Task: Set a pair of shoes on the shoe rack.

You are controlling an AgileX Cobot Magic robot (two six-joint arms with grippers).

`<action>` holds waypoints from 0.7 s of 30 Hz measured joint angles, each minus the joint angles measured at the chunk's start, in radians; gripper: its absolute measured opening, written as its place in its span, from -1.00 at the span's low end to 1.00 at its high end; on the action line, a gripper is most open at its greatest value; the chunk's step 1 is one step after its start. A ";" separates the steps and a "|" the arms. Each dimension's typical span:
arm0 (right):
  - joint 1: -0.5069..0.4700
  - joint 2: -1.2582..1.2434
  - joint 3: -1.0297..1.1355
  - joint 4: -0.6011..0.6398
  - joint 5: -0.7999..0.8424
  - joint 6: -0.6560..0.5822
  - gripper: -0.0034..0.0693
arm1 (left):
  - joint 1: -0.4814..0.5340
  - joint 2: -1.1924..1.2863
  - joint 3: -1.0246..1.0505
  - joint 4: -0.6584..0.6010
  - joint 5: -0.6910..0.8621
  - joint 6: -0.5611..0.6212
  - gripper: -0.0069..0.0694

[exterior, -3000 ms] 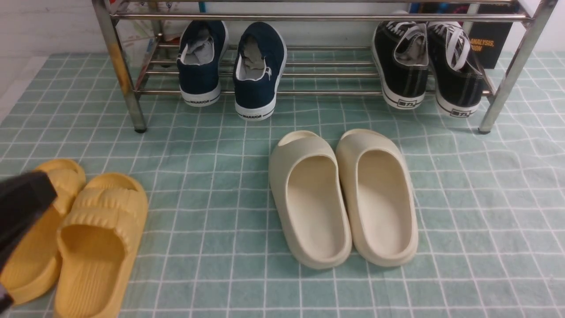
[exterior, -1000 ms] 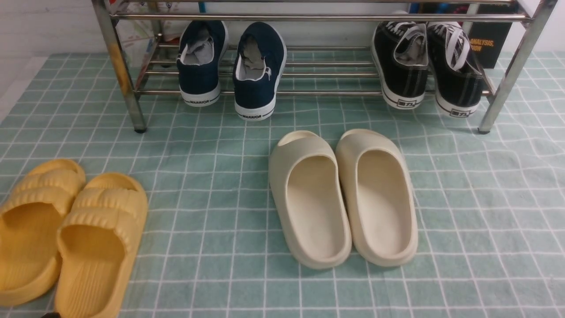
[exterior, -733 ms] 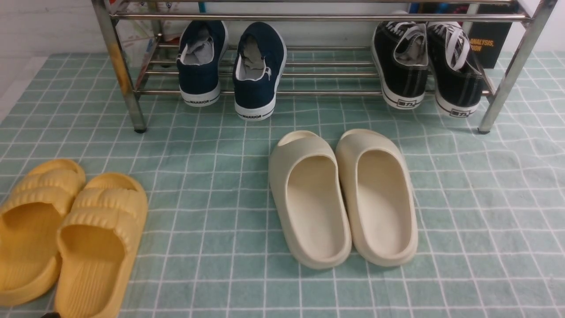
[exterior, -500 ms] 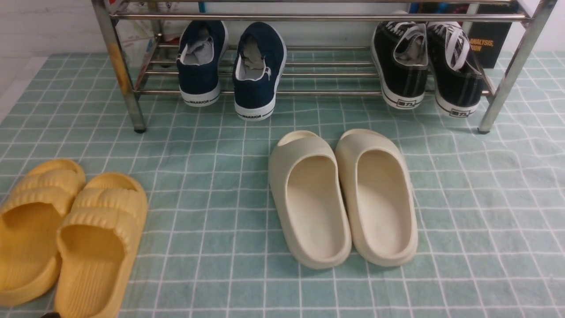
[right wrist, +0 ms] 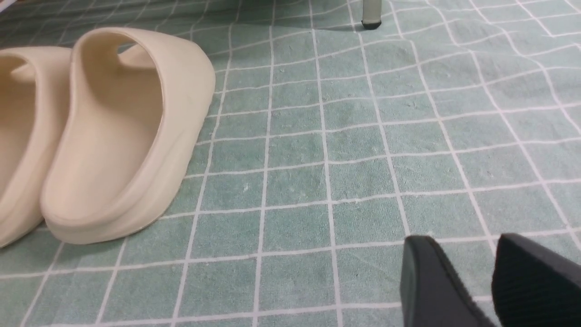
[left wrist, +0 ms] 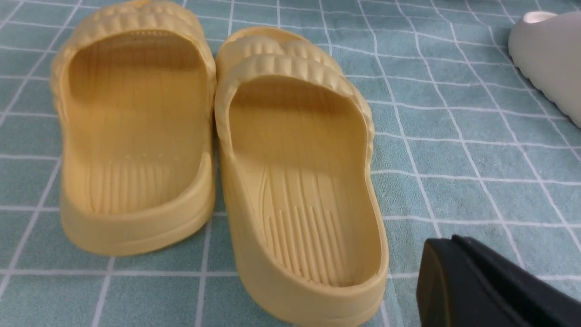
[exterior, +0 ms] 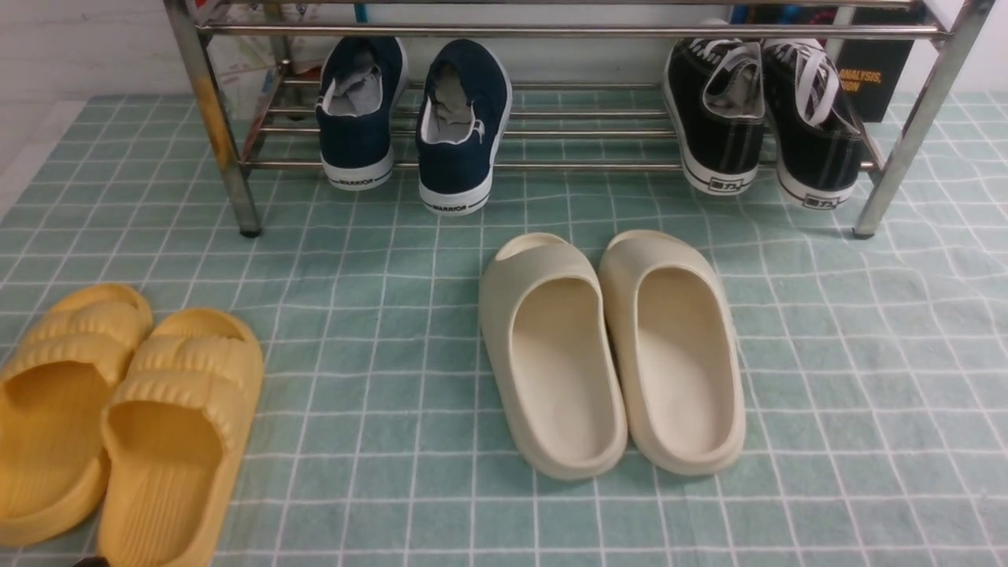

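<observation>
**Navy pair already parked on the rack, both hands hanging back near the slippers**

The shoe rack (exterior: 567, 31) spans the far side of the bench (exterior: 378, 260), chrome legs at either end. On its low shelf, toward the robot's left, sits the pair of shoes (exterior: 417, 118): two navy slip-ons side by side, toes pointing away, heels toward the robot. The right one of the two pokes its heel out a bit past the front tube. Black sneakers (exterior: 768, 118) take the rack's right end.

So the navy pair lies well ahead of both hands, long axis running straight away from the robot. The left hand (left wrist: 481, 286) looks like the nearer one, since the pair is on its side; it sits just beside the yellow slippers (left wrist: 218, 150), and only one dark finger shows, but it's all but closed. The right hand (right wrist: 488, 281) is near the cream slippers (right wrist: 113, 131), fingers apart with a gap, gripping nothing.

Judging by that, the job looks basically done, maybe bar nudging that heel in.
</observation>
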 joint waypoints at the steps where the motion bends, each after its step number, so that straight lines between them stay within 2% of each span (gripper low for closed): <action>1: 0.000 0.000 0.000 -0.002 0.000 0.000 -0.23 | 0.000 0.000 0.000 0.000 0.000 0.000 -0.79; 5: 0.000 -0.001 0.000 -0.042 -0.003 0.000 -0.24 | 0.000 0.000 0.000 0.000 0.000 0.000 -0.77; 8: 0.000 -0.001 0.000 -0.054 -0.005 0.000 -0.34 | 0.000 0.000 0.000 0.000 0.000 0.000 -0.77; 11: 0.000 -0.001 0.000 -0.057 -0.005 0.000 -0.54 | 0.000 0.000 0.000 0.000 -0.001 0.000 -0.77; 12: 0.000 -0.001 0.000 -0.057 -0.005 0.000 -0.54 | 0.000 0.000 0.000 0.000 -0.001 0.000 -0.77; 14: 0.000 -0.001 0.000 -0.057 -0.005 0.000 -0.82 | 0.000 0.000 0.000 0.000 0.000 0.000 -0.77; 15: 0.000 -0.001 0.000 -0.057 -0.005 0.000 -0.87 | 0.000 0.000 0.000 0.000 0.000 0.000 -0.77; 21: 0.000 -0.001 0.000 -0.048 -0.005 0.000 -0.91 | 0.000 0.000 0.000 0.000 0.000 0.000 -0.74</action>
